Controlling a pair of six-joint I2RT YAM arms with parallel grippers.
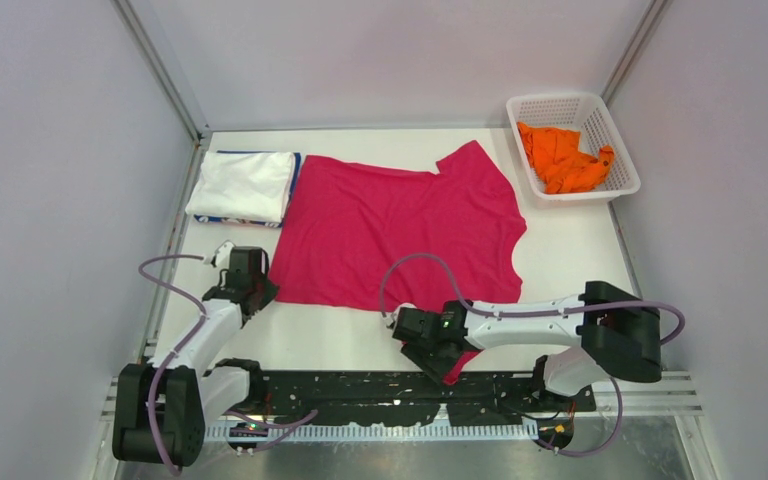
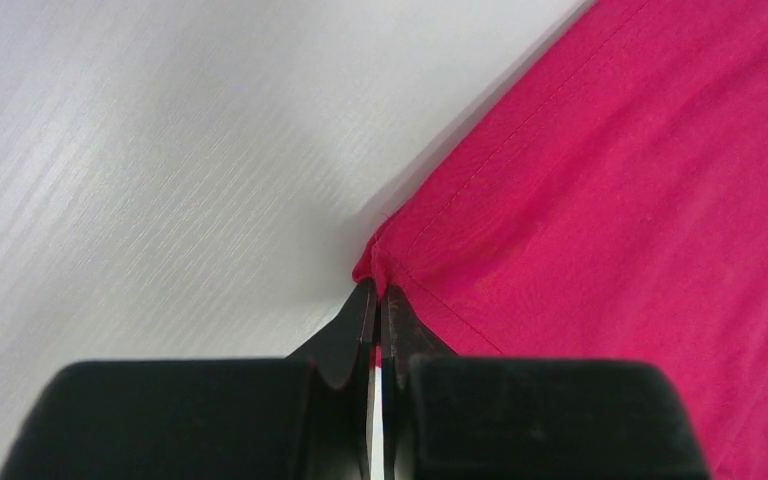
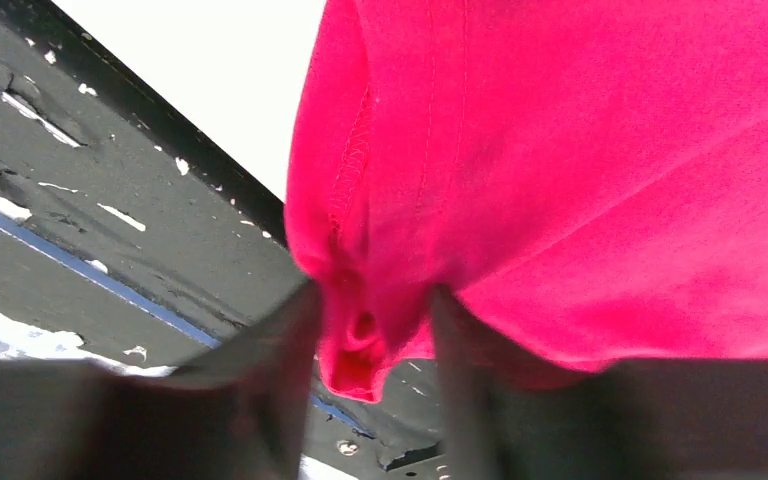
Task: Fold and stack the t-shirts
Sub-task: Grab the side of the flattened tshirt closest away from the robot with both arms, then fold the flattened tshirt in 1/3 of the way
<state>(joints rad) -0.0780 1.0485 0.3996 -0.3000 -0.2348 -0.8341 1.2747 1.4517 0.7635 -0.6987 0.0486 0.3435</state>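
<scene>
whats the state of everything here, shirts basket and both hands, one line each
magenta t-shirt: spread flat, unfolded
white t-shirt: folded, on top of the stack at rear left
basket: upright, at rear right
orange t-shirt: crumpled inside the basket
left hand: shut on the magenta t-shirt's hem corner
right hand: fingers either side of the bunched sleeve, grip unclear

One magenta-pink shirt [image 1: 400, 230]; white folded shirt [image 1: 243, 183]; orange shirt [image 1: 563, 158]; white basket [image 1: 552, 98].
</scene>
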